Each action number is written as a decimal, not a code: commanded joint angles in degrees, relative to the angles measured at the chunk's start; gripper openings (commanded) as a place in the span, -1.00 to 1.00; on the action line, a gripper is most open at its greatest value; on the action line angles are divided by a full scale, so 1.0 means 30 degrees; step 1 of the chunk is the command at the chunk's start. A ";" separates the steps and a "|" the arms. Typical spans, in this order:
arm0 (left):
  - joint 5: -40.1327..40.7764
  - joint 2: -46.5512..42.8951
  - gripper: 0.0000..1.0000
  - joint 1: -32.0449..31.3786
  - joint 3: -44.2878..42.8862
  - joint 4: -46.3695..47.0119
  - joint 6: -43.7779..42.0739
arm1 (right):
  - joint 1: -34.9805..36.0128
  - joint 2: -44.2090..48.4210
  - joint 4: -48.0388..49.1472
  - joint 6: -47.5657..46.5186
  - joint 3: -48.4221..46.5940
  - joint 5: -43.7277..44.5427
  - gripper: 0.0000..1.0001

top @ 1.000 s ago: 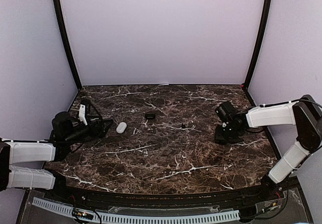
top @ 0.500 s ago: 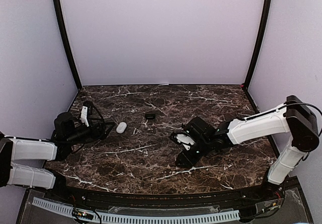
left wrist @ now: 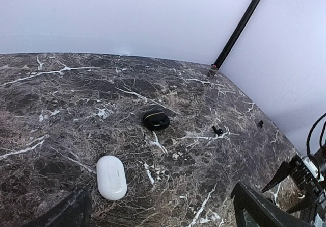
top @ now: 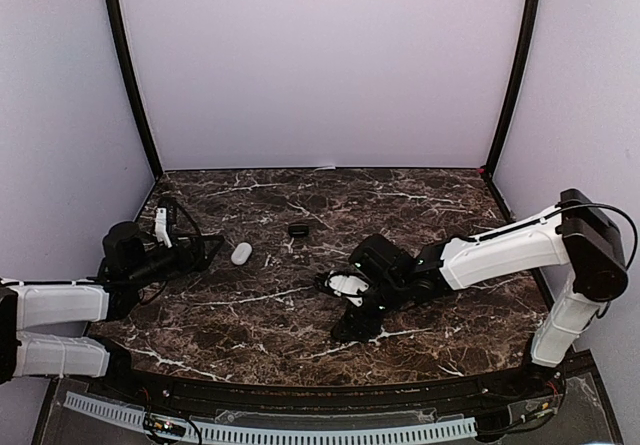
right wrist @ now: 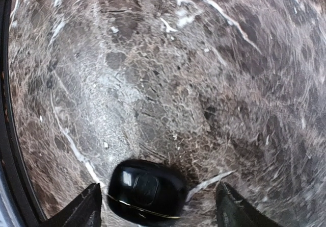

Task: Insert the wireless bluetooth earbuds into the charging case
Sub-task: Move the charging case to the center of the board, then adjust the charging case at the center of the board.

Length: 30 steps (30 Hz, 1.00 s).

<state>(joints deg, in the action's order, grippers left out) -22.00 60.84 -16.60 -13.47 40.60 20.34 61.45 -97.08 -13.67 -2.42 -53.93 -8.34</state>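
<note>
Left pincer [left wrist: 162,214] jaws wide apart, empty; white charging case [left wrist: 111,177] lies just ahead of it on the table [left wrist: 61,84]. Right pincer [right wrist: 159,199] jaws apart, straddling a shut black case [right wrist: 146,188], not clamped. I see one black earbud [left wrist: 217,130] loose on the table near the second black case [left wrist: 155,120].

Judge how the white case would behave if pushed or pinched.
The white case looks smooth and pebble-rounded, so it may slip from a pinch. Lying flat on the marble table, it would probably slide rather than roll or tip.
</note>
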 commanded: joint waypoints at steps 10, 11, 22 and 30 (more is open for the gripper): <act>-0.2736 0.3193 0.63 -0.3182 -0.2113 -0.0900 0.2243 | -0.0767 0.4265 0.2729 0.5104 0.2592 0.1407 0.50; -0.2074 0.3290 0.63 -0.4210 -0.2230 -0.1056 0.1929 | -0.1056 0.4641 0.2747 0.6206 0.2933 0.1180 0.44; -0.3972 0.7248 0.36 -0.8742 -0.4382 -0.2515 0.0789 | -0.1778 0.6429 0.4368 1.2799 0.6324 -0.3843 -0.29; -0.5029 0.9209 0.33 -0.9027 -0.4510 -0.0223 0.1664 | -0.1792 0.4655 0.7756 1.4766 0.7303 -0.5641 -0.37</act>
<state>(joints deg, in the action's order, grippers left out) -34.63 88.07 -43.53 -26.22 35.70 24.67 56.05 -80.90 2.11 37.26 -33.21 -21.65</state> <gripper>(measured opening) 0.665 0.325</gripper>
